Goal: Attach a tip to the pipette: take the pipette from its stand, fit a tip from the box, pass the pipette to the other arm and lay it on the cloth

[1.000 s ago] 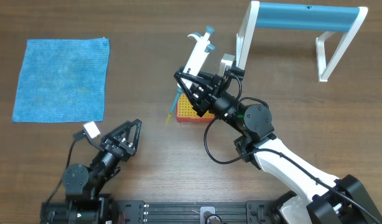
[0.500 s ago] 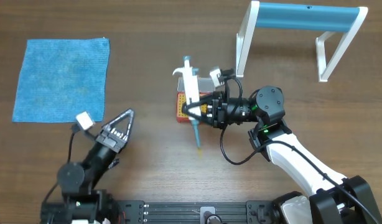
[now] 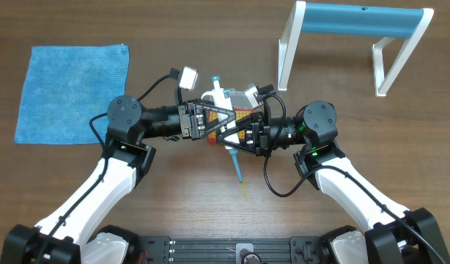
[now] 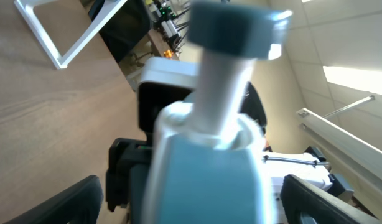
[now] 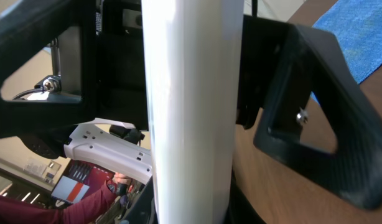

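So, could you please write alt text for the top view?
Two robot arms meet over a wooden table: the right arm holds a white pipette with a yellow tip by a red tip box; the left arm has open jaws around it. Blue cloth far left; blue-and-white stand upper right.

The work surface is a brown wooden table (image 3: 174, 213) whose grain runs across the top view. Even light falls on it and leaves only soft shadows. The left wrist view shows the same tabletop (image 4: 48, 124) stretching away to a dim area of shelving (image 4: 160, 18) with small lit spots. Above is a pale beige ceiling (image 4: 315, 37) with a bright rectangular light panel (image 4: 359, 78), and a slim white bar (image 4: 340, 112) hangs beneath it. In the right wrist view a pale wall (image 5: 26, 68) stands behind, with a red-and-white panel (image 5: 73, 186) low against it.
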